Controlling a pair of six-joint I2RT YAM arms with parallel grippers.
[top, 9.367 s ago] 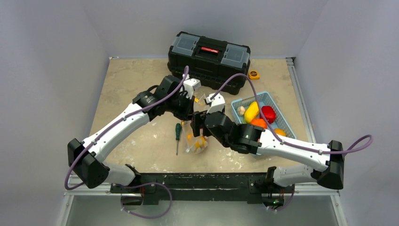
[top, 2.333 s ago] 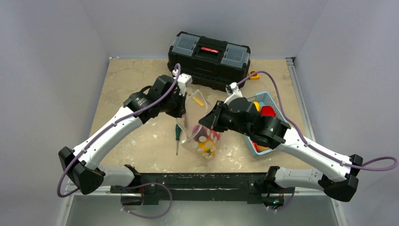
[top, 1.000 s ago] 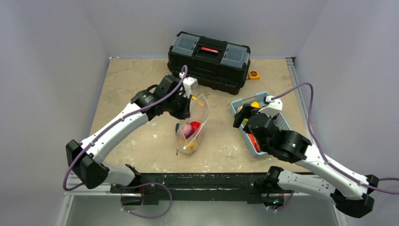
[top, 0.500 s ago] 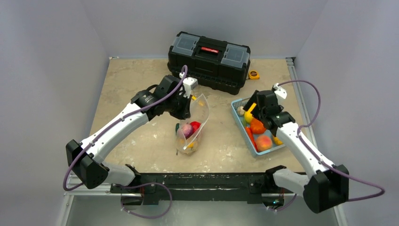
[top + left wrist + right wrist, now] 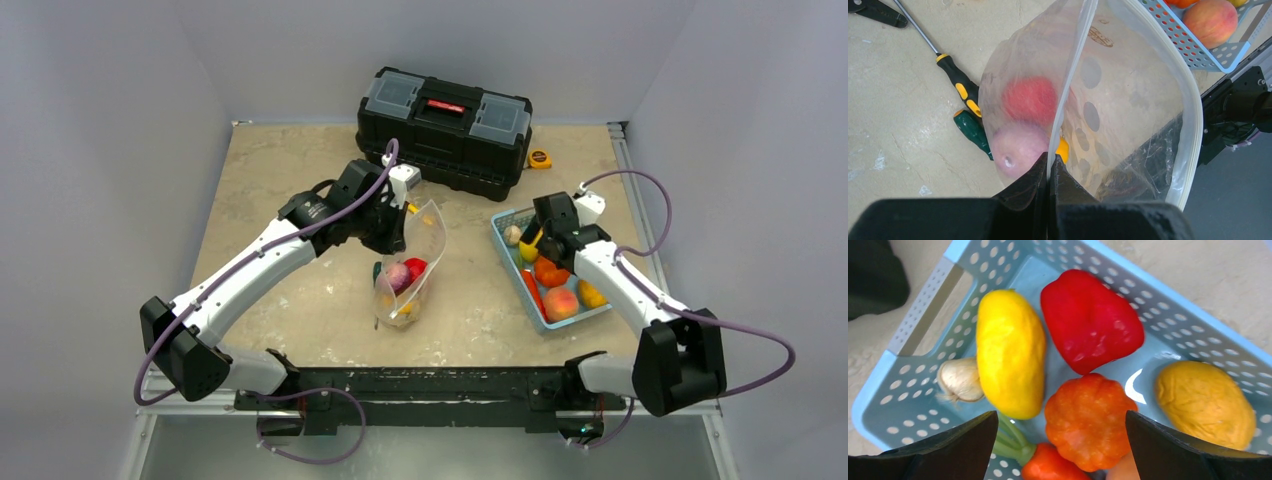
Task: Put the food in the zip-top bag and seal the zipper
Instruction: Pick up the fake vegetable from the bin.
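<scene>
- Over the last second the left arm and the bag it holds stay where they were. The right arm has swung from the left of the basket to its far end, its jaws spreading as it goes.
- The left gripper [image 5: 1049,161] is pinched tight on one lip of the zip-top bag [image 5: 1133,95], holding that edge up so the mouth gapes toward the right.
- By the bag's left flank lie a yellow-handled screwdriver [image 5: 959,82] and a green-handled screwdriver [image 5: 973,134], which are not part of the job.
- In the bottom of the bag sit a red piece [image 5: 1030,97], a pinkish piece [image 5: 1017,147] and a yellow piece [image 5: 1062,150]. The zipper [image 5: 1194,115] curves round the open rim, not yet pressed shut.
- The step in hand looks like loading, with some food bagged and more waiting.
- The blue basket [image 5: 918,312], right of the bag, holds a yellow squash [image 5: 1008,355], a red pepper [image 5: 1090,320], an orange pumpkin [image 5: 1088,425], a garlic bulb [image 5: 960,379], a mustard-yellow lump [image 5: 1205,405], a carrot [image 5: 1048,466] and a peach [image 5: 561,302], all crowded together.
- The right gripper [image 5: 1060,415] hovers above them, jaws wide and empty.
- The next move likely calls for dropping onto one piece, perhaps the pumpkin just below. The fingers must slip into the narrow gaps beside it before closing and carrying it to the bag's mouth.
</scene>
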